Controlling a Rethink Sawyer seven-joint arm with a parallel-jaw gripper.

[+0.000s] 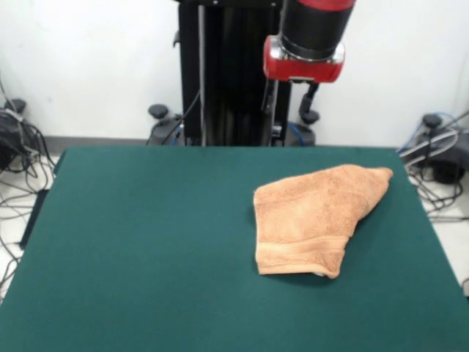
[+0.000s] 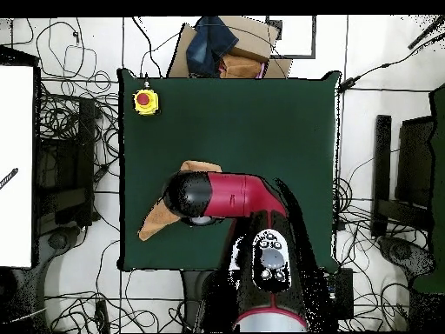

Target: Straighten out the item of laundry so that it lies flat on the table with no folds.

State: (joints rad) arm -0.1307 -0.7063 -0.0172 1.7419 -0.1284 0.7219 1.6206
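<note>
Table [image 1: 146,242]: large rectangular top in dark green felt. Its surface is bare apart from the towel and, in the overhead view, a yellow box with a red button [image 2: 146,102] at one corner.

Arm [image 2: 228,195]: red and black, reaching from the pedestal [image 1: 227,73] out over the towel. In the front view its black wrist, red gripper body and dark fingers show, well above the cloth.

Gripper: hidden under the arm from above but visible from the front; it is open and holds nothing.

Towel [image 1: 311,216]: peach-orange terry, lying on the half of the table toward the front view's right, nearer the pedestal side. It is folded over itself into an irregular wedge, one corner tapering toward the table's edge, a woven band along the near edge, and a speck of white, likely the tag, at the lower corner. Judgement: task not done; the fold remains to be opened and the cloth spread.

Surroundings: cables and stands on the floor, plus a cardboard box [image 2: 235,52] beyond the far edge. Nothing on the table obstructs spreading; the edge close to the tapered corner is the one constraint.
</note>
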